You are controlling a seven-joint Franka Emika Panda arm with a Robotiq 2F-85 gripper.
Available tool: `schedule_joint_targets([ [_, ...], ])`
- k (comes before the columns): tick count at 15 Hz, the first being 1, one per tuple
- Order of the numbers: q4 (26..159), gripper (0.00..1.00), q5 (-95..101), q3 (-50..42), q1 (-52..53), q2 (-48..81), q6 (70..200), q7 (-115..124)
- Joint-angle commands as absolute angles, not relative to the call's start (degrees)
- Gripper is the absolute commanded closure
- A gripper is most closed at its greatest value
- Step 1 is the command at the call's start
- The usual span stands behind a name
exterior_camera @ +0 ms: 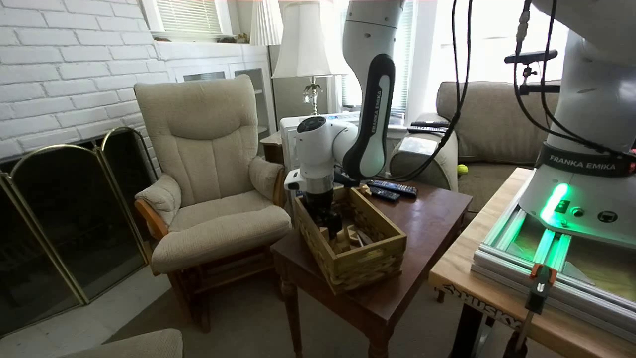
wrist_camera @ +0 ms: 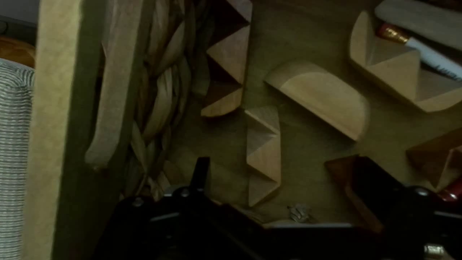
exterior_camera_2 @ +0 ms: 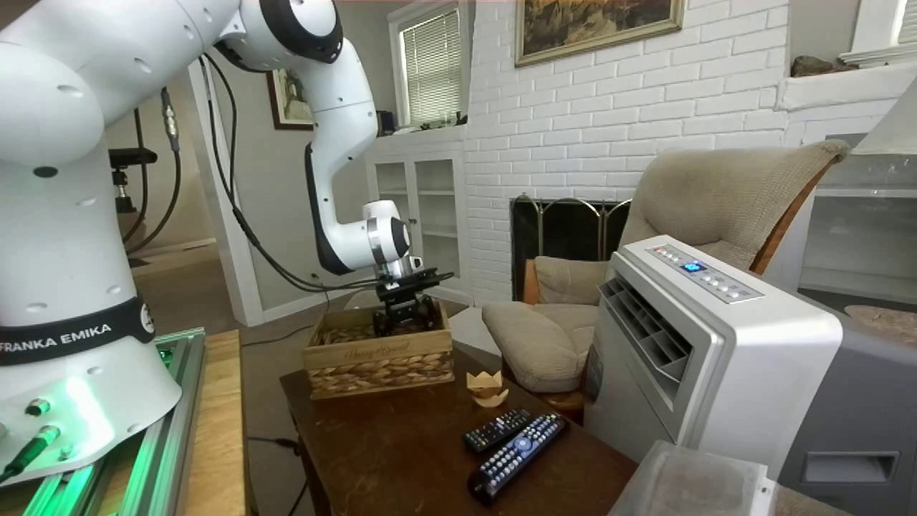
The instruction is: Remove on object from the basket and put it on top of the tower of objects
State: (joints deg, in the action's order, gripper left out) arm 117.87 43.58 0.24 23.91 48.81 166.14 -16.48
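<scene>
Inside the woven basket (exterior_camera_2: pixel 380 373), we see the black tool (wrist_camera: pixel 281 166) hanging down with its two fingers (wrist_camera: pixel 201 173) spread wide apart. In the wrist view, a thin zigzag piece (wrist_camera: pixel 265 155) of light wood lies between the fingers, and both of them stand away from it. One finger hides part of a red-brown piece (wrist_camera: pixel 339 169), and we can't tell if they touch.

We find more wood on the basket's floor. A half-moon piece (wrist_camera: pixel 325 95) lies near the thin one. A darker zigzag piece (wrist_camera: pixel 231 54) lies close to the basket's woven wall. Farther from that wall, we see a big zigzag piece (wrist_camera: pixel 393 76) with a white pencil (wrist_camera: pixel 433 57) with a reddish end by it.

In both exterior views, the basket sits on a brown table (exterior_camera_2: pixel 401 444), and the robot's white arm (exterior_camera_2: pixel 344 115) bends over the basket. Just beside the basket, with a small gap, we see the little tower (exterior_camera_2: pixel 485 382) on the table in an exterior view. It looks to us like two wooden bits, one on top of the other. A bit farther from the basket are a short black remote (exterior_camera_2: pixel 496 430) and a longer remote (exterior_camera_2: pixel 517 459), side by side. A tan armchair (exterior_camera: pixel 213 134) and a white machine (exterior_camera_2: pixel 766 344) stand near the basket, too.
</scene>
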Motion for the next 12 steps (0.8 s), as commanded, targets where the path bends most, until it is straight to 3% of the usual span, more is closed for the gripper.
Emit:
schedule_joint_targets([
  [1,115.7,0.0,45.0,0.3,23.8,51.2,167.0,-15.1],
  [4,115.5,0.02,45.3,-0.2,24.2,51.5,167.1,-14.8],
  [5,115.4,0.27,45.4,-0.2,24.3,51.5,167.1,-14.8],
  [6,115.4,0.27,45.4,-0.2,24.4,51.6,167.1,-14.8],
  [12,115.3,0.69,45.6,-0.4,24.7,51.8,166.9,-14.8],
])
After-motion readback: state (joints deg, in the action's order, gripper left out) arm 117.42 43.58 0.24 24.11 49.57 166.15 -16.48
